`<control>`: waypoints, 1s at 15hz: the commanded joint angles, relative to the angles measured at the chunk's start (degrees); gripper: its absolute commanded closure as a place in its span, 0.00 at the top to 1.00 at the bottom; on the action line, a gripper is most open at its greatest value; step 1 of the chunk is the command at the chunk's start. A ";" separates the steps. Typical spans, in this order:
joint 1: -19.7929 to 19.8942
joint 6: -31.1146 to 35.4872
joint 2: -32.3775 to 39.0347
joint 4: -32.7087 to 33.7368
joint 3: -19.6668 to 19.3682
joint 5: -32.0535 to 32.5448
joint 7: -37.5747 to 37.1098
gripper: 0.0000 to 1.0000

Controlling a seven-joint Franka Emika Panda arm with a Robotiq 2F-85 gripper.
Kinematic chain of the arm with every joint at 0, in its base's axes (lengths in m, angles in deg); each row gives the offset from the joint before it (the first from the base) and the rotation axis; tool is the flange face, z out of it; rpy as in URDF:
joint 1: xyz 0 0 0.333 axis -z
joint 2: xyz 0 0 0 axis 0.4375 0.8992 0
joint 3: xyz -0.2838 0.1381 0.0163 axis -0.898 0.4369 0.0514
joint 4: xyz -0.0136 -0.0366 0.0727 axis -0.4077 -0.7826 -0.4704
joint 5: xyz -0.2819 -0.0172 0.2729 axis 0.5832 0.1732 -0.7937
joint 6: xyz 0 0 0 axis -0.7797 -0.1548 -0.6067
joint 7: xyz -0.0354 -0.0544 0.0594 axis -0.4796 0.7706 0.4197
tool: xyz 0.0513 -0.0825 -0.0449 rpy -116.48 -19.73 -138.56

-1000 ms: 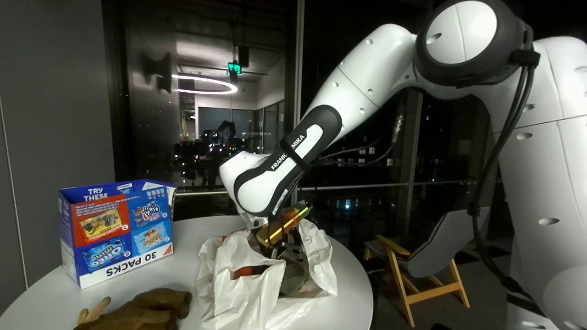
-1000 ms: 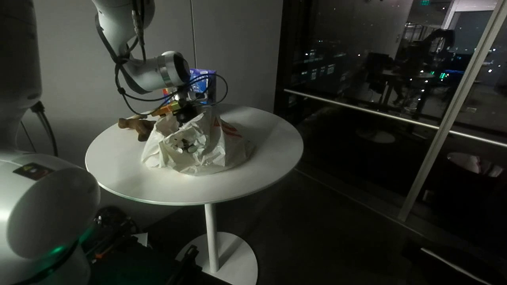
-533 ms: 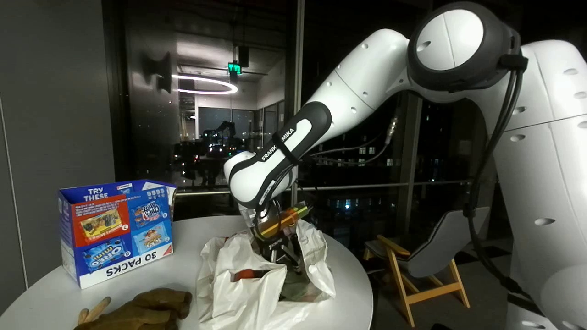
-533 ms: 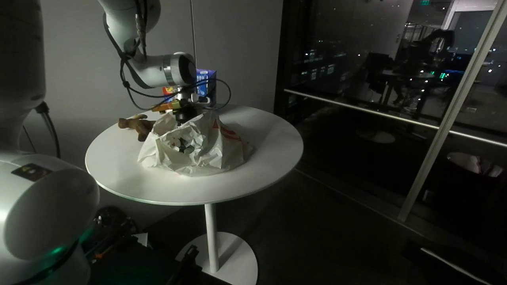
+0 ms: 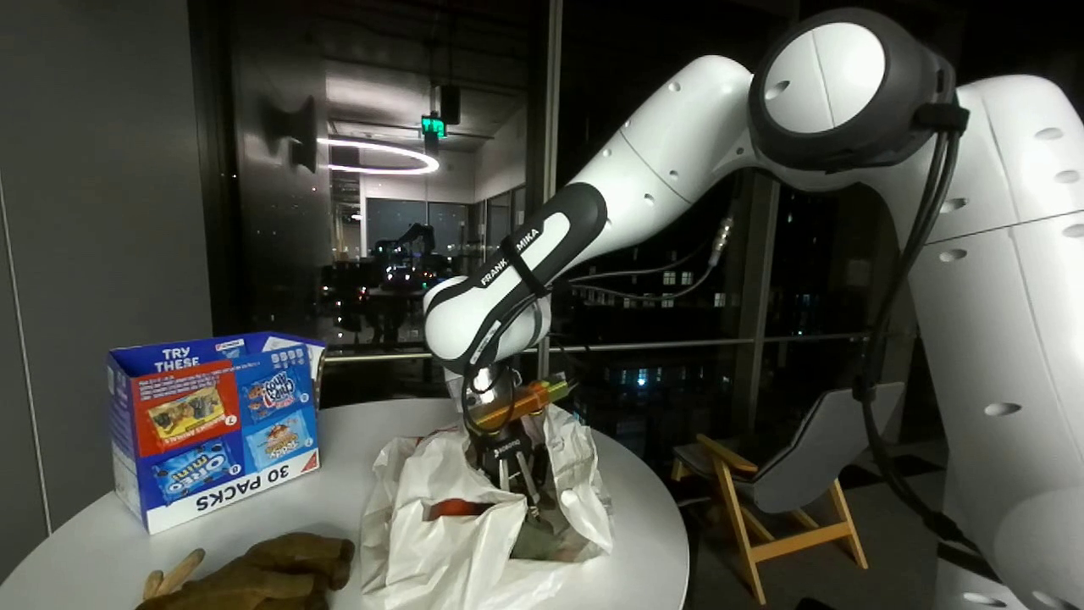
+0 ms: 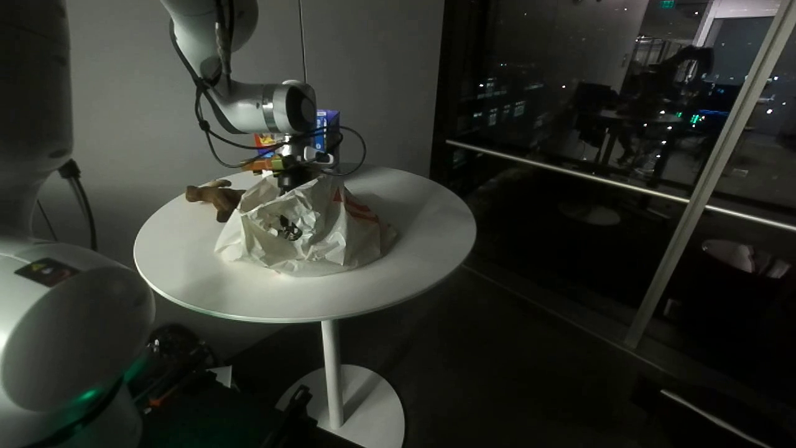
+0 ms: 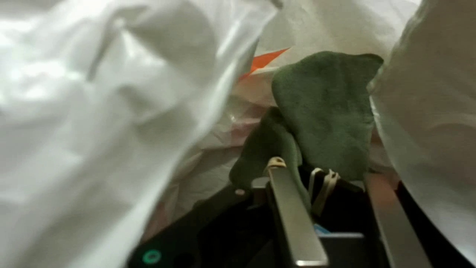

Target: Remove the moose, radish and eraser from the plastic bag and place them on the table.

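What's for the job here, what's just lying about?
Job:
brown soft-toy moose
crinkled white plastic bag
green cloth leaves, probably the radish's
round white table
eraser: not made out

Not the job:
blue printed cardboard carton
grey chair with wooden frame

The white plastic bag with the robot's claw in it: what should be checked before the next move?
1. Moose out on the table: ok.
2. Gripper reaching into the plastic bag: ok.
3. Green cloth piece, possibly radish leaves, between the fingers: ok.
4. Cloth firmly gripped: cannot tell.
5. Bag plastic not snagged: cannot tell; it hangs close around the gripper.
6. Eraser located: cannot tell; none clearly recognizable.
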 commanded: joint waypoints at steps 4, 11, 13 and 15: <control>-0.37 -1.21 0.37 1.38 -0.56 -1.04 0.02 0.08; -1.60 4.20 -10.45 -5.14 -1.47 5.18 -7.78 0.08; -1.30 5.08 -16.07 -8.28 -1.08 7.99 -11.17 0.08; -0.29 3.23 -21.15 -10.01 -0.10 8.29 -11.00 0.07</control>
